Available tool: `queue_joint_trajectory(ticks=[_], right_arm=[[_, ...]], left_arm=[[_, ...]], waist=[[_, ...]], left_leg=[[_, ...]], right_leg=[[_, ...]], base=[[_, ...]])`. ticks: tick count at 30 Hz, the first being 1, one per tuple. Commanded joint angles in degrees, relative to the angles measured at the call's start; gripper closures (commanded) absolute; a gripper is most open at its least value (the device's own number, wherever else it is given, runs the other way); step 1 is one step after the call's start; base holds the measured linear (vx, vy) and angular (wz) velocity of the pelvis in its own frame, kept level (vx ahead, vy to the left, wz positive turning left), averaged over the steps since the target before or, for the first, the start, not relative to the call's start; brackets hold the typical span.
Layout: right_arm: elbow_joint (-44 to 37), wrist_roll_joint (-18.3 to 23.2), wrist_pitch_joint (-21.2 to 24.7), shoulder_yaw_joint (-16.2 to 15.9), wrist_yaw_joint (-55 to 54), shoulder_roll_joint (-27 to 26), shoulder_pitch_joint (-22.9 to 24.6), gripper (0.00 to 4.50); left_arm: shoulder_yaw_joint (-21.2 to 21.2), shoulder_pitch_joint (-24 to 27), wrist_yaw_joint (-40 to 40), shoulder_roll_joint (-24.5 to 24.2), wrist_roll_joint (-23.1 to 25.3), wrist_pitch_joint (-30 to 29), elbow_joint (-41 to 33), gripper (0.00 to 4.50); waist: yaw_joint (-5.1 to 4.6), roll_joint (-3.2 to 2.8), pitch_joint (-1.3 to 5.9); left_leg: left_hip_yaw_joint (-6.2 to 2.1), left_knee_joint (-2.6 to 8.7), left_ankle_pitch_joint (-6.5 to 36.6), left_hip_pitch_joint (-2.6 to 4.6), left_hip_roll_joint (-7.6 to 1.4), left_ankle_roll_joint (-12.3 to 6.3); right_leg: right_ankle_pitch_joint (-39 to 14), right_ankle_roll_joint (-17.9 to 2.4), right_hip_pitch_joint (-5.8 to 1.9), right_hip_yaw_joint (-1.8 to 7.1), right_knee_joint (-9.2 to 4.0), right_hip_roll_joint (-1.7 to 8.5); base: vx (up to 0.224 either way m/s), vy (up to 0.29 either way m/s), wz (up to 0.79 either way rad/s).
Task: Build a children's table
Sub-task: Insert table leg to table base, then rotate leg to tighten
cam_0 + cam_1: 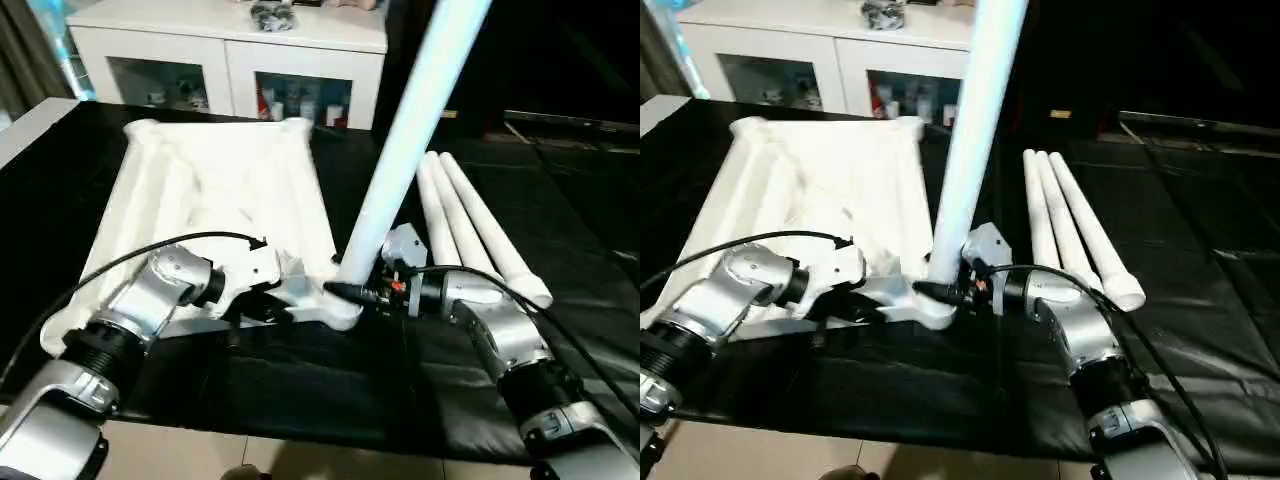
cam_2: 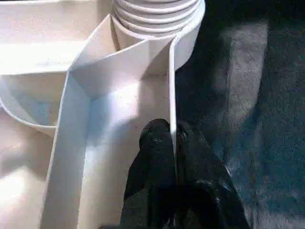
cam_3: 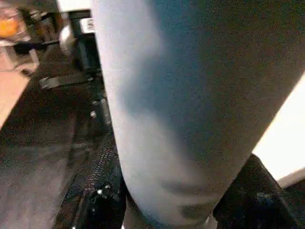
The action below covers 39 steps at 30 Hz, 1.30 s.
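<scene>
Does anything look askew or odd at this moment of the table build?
Yes: the long white tapered leg in the upside-down white plastic tabletop's near corner socket leans instead of standing upright. The right gripper grips its base.

A white cabinet [image 1: 230, 60] with glass doors stands behind the black mat [image 1: 560, 200].

White tabletop [image 1: 215, 190] lies ribbed-side up; 1 leg [image 1: 405, 135] stands in its corner socket, 3 legs [image 1: 475, 225] beside.
</scene>
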<state>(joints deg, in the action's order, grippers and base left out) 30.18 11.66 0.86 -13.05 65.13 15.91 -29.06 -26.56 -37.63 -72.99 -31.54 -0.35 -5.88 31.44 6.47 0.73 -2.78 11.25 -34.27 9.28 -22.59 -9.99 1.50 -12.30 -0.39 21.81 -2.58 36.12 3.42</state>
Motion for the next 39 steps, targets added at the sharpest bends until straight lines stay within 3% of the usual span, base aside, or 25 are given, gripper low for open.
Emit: queue_joint_trajectory(ticks=[1,12,18,22,23,24,25,26,27,29,32,35,39], right_arm=[[3.9,-2.3,3.0,-6.4,4.9,0.3,4.0,2.57],[2.7,-2.6,3.6,-6.5,6.4,-0.3,5.2,2.57],[8.3,-4.8,3.0,-2.9,-5.6,-3.9,2.6,2.57],[15.0,-6.1,4.4,-0.2,-16.9,-7.8,-1.6,2.57],[16.6,-6.3,4.8,0.3,-19.6,-8.8,-2.6,2.57],[18.0,-6.4,5.2,0.9,-22.0,-9.8,-3.5,2.57],[20.4,-6.6,5.8,1.8,-26.7,-11.2,-5.1,2.57],[22.2,-6.8,6.0,2.4,-29.9,-12.1,-6.2,2.57],[25.1,-6.6,6.7,3.5,-34.6,-13.6,-8.0,2.57],[26.8,-6.4,7.0,4.2,-37.3,-14.3,-8.9,2.57],[29.0,-6.7,7.2,4.8,-40.2,-15.2,-10.3,2.57],[30.6,-6.5,7.5,5.6,-42.0,-16.2,-11.4,2.57],[31.8,-7.3,6.8,5.1,-41.5,-17.1,-12.0,2.57]], left_arm=[[0.6,-3.6,-0.2,-0.5,0.7,1.6,-0.6,4.50],[1.5,-5.6,-0.4,1.0,1.5,0.2,4.0,4.50],[5.4,-4.8,5.3,1.8,-0.1,-5.4,3.7,4.50],[10.1,-0.6,11.9,1.4,-1.5,-14.5,-3.8,4.50],[11.2,0.5,13.4,1.5,-1.8,-17.3,-6.2,4.50],[12.3,1.8,14.9,1.8,-2.1,-19.9,-8.8,4.50],[13.7,4.0,17.1,2.6,-2.2,-24.3,-14.1,4.50],[14.6,5.4,18.4,3.4,-2.2,-27.2,-17.5,4.50],[16.4,7.9,21.5,6.1,-2.3,-33.9,-24.6,4.50],[16.3,9.1,22.7,8.2,-2.5,-37.1,-28.5,4.50],[15.3,9.4,25.3,11.5,-1.9,-40.1,-31.5,4.50],[14.2,8.1,28.4,14.3,-1.4,-39.9,-29.7,4.50],[13.8,7.6,31.2,14.0,0.4,-40.0,-28.0,4.50]], waist=[[-0.17,-0.66,3.54],[-0.15,-0.68,3.26],[-0.86,-0.58,2.76],[-2.13,-0.35,2.62],[-2.88,-0.37,2.73],[-3.05,-0.53,2.66],[-3.39,-0.02,2.76],[-4.05,-0.18,2.45],[-4.49,0.00,2.60],[-4.80,-0.14,2.63],[-4.75,0.39,2.71],[-4.33,0.42,2.47],[-4.56,0.28,2.54]], left_leg=[[-1.78,4.55,15.1,2.21,-3.92,0.98],[-2.03,4.98,20.0,2.62,-4.04,2.87],[-2.59,5.27,25.7,3.13,-3.97,4.90],[-3.31,5.58,27.8,2.62,-3.95,5.76],[-3.63,6.07,26.7,1.74,-3.88,6.17],[-3.54,6.02,27.4,2.03,-3.80,6.05],[-3.45,5.92,27.8,2.24,-3.93,6.14],[-3.54,5.99,27.7,2.05,-3.77,6.09],[-3.44,5.70,28.0,2.14,-3.72,6.12],[-3.41,5.55,26.6,1.93,-3.55,5.36],[-3.03,5.33,25.6,2.01,-3.36,4.29],[-2.87,5.02,26.4,2.56,-3.23,3.69],[-3.05,5.31,27.9,2.42,-3.24,4.19]], right_leg=[[-7.0,-13.5,-1.23,2.71,-4.20,5.42],[-12.7,-13.1,-1.00,2.83,-4.75,5.67],[-22.9,-11.8,-0.50,3.02,-5.64,6.18],[-28.0,-10.2,-0.60,2.70,-5.80,6.41],[-26.9,-9.9,-0.99,2.36,-5.29,6.16],[-27.0,-9.8,-0.55,2.40,-5.59,5.96],[-26.3,-10.1,-0.36,2.46,-5.53,5.96],[-25.6,-10.8,-0.32,2.46,-5.51,5.83],[-26.1,-10.8,-0.28,2.51,-5.57,5.95],[-25.7,-10.1,-0.36,2.48,-5.86,5.73],[-23.5,-9.7,-0.13,2.62,-6.10,5.33],[-25.5,-8.9,0.44,2.74,-6.68,5.32],[-24.6,-8.4,0.51,2.58,-6.45,4.99]], base=[[0.000,0.000,0.00],[0.000,0.000,0.00],[0.000,0.000,0.00],[-0.009,0.004,-0.06],[-0.035,0.016,-0.22],[-0.029,0.015,-0.21],[0.000,0.000,0.00],[0.000,0.000,0.00],[0.000,0.000,0.00],[0.000,0.000,0.00],[0.000,0.000,0.00],[0.000,0.000,0.00],[0.000,0.000,0.00]])
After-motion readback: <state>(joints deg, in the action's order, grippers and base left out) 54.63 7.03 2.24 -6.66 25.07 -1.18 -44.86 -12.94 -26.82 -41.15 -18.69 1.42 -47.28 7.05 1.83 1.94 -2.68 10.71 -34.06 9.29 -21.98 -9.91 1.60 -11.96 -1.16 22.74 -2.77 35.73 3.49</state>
